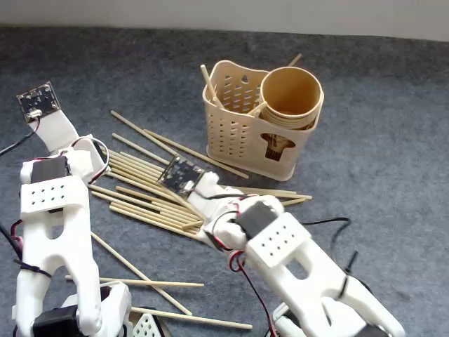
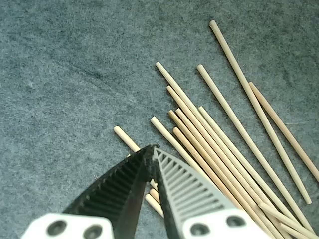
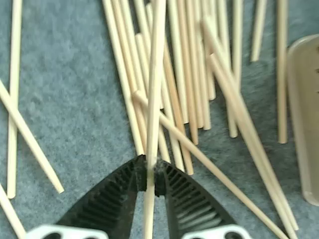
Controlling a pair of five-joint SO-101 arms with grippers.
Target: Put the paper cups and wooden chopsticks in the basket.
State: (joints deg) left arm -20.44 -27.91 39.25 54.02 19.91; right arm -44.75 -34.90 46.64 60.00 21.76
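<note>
A cream perforated basket (image 1: 235,133) stands on the grey carpet, with stacked paper cups (image 1: 291,98) in one compartment and a chopstick (image 1: 210,85) leaning in the other. Many wooden chopsticks (image 1: 144,193) lie spread in front of it. My right gripper (image 3: 151,172) is shut on one chopstick (image 3: 155,89), which runs between its fingers above the pile. My left gripper (image 2: 152,149) is shut with nothing held, its tips just over the ends of several chopsticks (image 2: 199,134).
A few loose chopsticks (image 1: 151,283) lie near the arms' bases at the front. The basket's wall (image 3: 304,119) is close beside the right gripper. Bare carpet stretches to the right of the basket and at the far left.
</note>
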